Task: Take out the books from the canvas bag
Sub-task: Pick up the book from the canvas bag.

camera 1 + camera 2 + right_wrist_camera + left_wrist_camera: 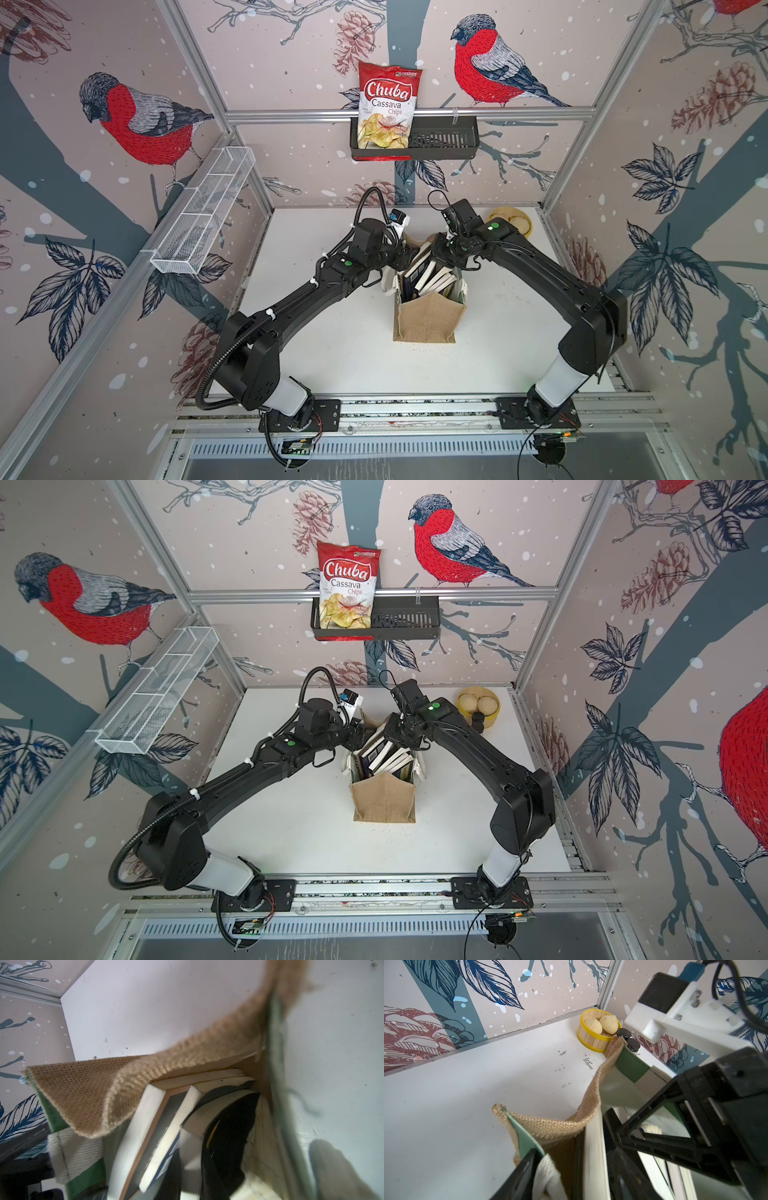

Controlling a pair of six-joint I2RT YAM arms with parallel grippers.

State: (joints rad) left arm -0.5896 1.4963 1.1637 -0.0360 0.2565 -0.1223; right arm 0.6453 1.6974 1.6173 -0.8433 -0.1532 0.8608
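Observation:
The canvas bag stands upright mid-table, tan burlap with green sides. Several books lean fanned inside it, cream page edges up. My left gripper is partly closed at the bag's far left corner. It straddles the green wall and white handle, with one finger outside and one inside past a book. My right gripper reaches into the bag from above and is shut on a thin dark-covered book. This view is blurred.
A yellow basket of buns and two black-capped bottles sit at the far right corner. High on the back wall hangs a black basket holding a red chips bag. A white wire rack is on the left wall.

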